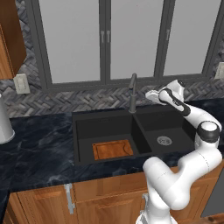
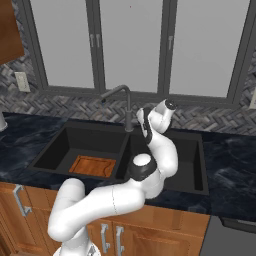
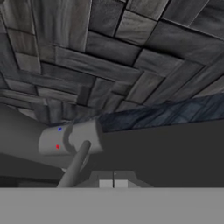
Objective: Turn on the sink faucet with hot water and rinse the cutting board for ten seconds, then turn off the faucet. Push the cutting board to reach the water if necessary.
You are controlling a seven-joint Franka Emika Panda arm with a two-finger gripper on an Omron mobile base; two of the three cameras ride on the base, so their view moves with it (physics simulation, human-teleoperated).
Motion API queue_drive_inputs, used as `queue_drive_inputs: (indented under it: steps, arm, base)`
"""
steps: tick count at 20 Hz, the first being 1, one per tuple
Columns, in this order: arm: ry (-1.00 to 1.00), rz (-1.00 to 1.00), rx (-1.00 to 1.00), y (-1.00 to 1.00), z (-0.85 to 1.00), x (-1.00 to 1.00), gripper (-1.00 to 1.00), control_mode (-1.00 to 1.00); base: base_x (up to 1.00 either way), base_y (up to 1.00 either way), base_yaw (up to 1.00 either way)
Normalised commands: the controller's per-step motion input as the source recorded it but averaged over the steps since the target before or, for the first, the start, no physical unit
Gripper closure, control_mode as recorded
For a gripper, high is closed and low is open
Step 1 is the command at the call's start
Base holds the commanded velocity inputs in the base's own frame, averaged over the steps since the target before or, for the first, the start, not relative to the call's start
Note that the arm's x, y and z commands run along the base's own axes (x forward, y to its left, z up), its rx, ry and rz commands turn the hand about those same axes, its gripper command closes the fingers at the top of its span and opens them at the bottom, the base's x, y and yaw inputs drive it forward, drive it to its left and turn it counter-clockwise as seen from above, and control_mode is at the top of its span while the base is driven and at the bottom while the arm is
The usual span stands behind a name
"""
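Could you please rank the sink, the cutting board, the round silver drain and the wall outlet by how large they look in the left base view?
1. sink
2. cutting board
3. wall outlet
4. round silver drain
The outlet and drain look close in size, so their order is unsure.

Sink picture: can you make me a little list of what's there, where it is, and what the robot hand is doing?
sink: black, two basins, set in a dark marble counter
cutting board: flat in the big basin, near its front wall
sink faucet: tall, dark grey, behind the divider between the basins
faucet lever: thin rod close in front of the fingertips
water: none running
gripper: shut, holding nothing, up beside the faucet
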Motion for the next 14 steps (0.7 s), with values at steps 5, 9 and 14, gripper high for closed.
queue_drive_inputs:
  steps: [5,9,14]
  arm:
    - [0.0,0.0,0.0,0.33,0.0,0.0,1.0,-1.0]
    - [0.0,0.0,-0.01,0.37,0.0,0.0,1.0,-1.0]
    - [0.01,0.0,-0.01,0.37,0.0,0.0,1.0,-1.0]
  base:
    - [0.0,0.0,0.0]
    - [0.0,0.0,0.0]
    - [0.0,0.0,0.0]
